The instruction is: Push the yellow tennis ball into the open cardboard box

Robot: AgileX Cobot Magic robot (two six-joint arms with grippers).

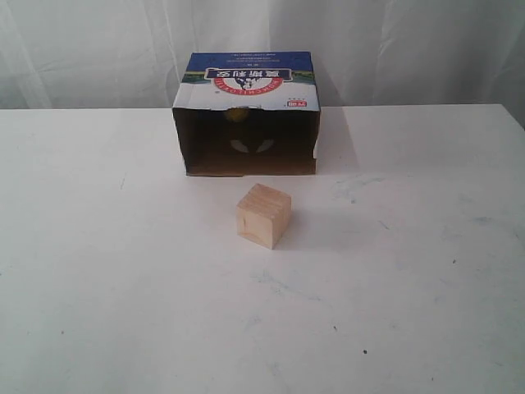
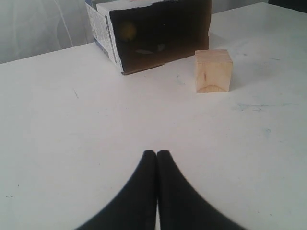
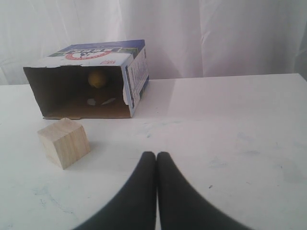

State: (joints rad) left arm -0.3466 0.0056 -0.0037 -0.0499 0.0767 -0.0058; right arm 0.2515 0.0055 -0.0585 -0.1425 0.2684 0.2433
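The open cardboard box (image 1: pixel 246 82) lies on its side at the back of the white table, its dark mouth facing forward. Deep inside it rests the yellow tennis ball (image 1: pixel 236 115), also visible as ball (image 3: pixel 98 78) and dimly as ball (image 2: pixel 127 30) within the box (image 3: pixel 76 91) (image 2: pixel 158 33). My left gripper (image 2: pixel 157 154) is shut with nothing between its fingers, well back from the box. My right gripper (image 3: pixel 156 155) is likewise shut and empty, away from the box. Neither gripper shows in the exterior view.
A pale wooden cube (image 1: pixel 264 215) stands on the table a little in front of the box mouth, also seen as cube (image 2: pixel 213 70) and cube (image 3: pixel 64 142). A white curtain hangs behind the table (image 1: pixel 98 287).
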